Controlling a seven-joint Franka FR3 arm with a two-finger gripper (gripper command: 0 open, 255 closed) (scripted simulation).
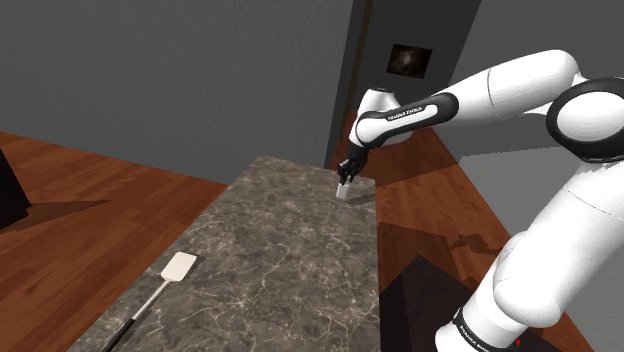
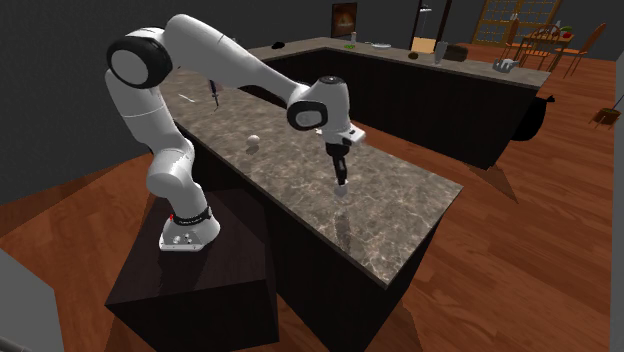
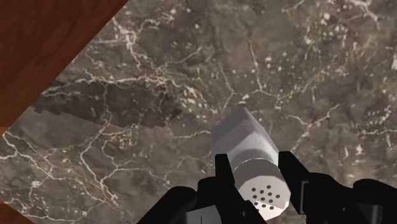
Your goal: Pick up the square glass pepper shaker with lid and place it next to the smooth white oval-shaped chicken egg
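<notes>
Grey marbled countertop (image 1: pixel 270 260), pale square pepper shaker (image 3: pixel 245 137), perforated lid (image 3: pixel 266 191), pinched between black gripper (image 3: pixel 254 160) fingers (image 3: pixel 222 175), white egg (image 2: pixel 254 139) well apart.

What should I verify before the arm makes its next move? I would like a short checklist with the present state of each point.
1. Gripper closed on pepper shaker, a finger on each side of its lid: ok.
2. Shaker lifted off the counter: cannot tell.
3. Egg visible on the counter: ok.
4. Shaker beside egg: not ok, they stand apart.
</notes>
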